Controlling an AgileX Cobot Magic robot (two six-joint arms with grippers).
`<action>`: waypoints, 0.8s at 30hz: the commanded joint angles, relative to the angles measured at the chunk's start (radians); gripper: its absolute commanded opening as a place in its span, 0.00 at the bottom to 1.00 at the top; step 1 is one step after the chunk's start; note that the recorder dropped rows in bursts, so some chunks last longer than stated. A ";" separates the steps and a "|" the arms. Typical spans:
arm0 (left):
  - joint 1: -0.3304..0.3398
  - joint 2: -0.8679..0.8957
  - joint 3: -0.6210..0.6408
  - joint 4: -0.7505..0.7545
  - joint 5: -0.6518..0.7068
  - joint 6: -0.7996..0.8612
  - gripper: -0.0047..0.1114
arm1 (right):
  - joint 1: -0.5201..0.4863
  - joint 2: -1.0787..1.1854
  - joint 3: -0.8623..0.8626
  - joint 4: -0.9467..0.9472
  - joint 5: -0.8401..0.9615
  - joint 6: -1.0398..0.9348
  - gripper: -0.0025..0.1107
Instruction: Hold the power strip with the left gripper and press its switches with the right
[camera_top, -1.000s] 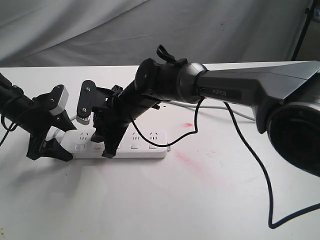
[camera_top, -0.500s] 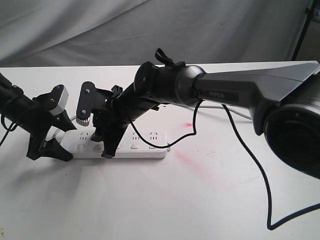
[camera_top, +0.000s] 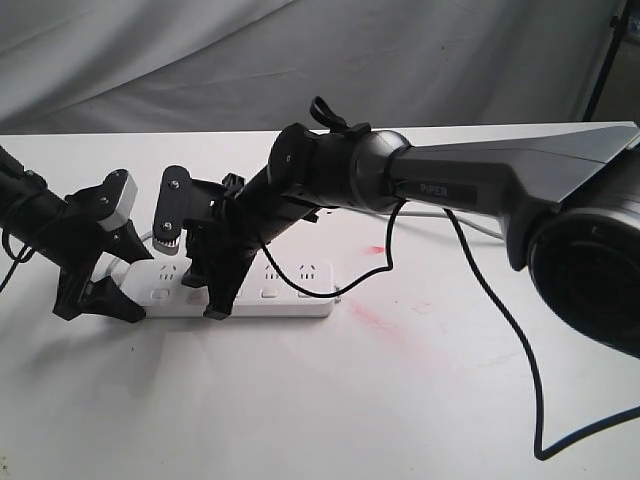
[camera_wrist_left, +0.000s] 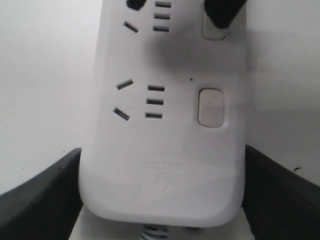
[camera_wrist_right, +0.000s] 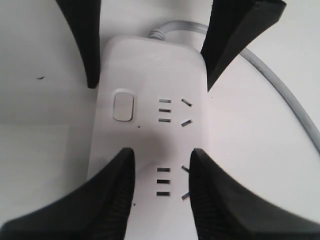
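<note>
Pwr strip lies flat on bench, left-centre. Stiff, light plastic w/ smooth sides, so prob. skids when pressed; best taken across its width at cord end. Left claw pinches it there; right claw part-spread, empty, one fingertip above 2nd switch.
</note>
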 joint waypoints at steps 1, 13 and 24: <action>-0.002 0.000 -0.003 0.007 -0.007 -0.008 0.60 | 0.005 -0.003 0.006 -0.001 0.007 -0.011 0.33; -0.002 0.000 -0.003 0.007 -0.007 -0.008 0.60 | 0.011 0.020 0.006 -0.023 0.005 -0.011 0.33; -0.002 0.000 -0.003 0.007 -0.007 -0.008 0.60 | 0.011 0.032 0.006 -0.038 0.017 -0.020 0.33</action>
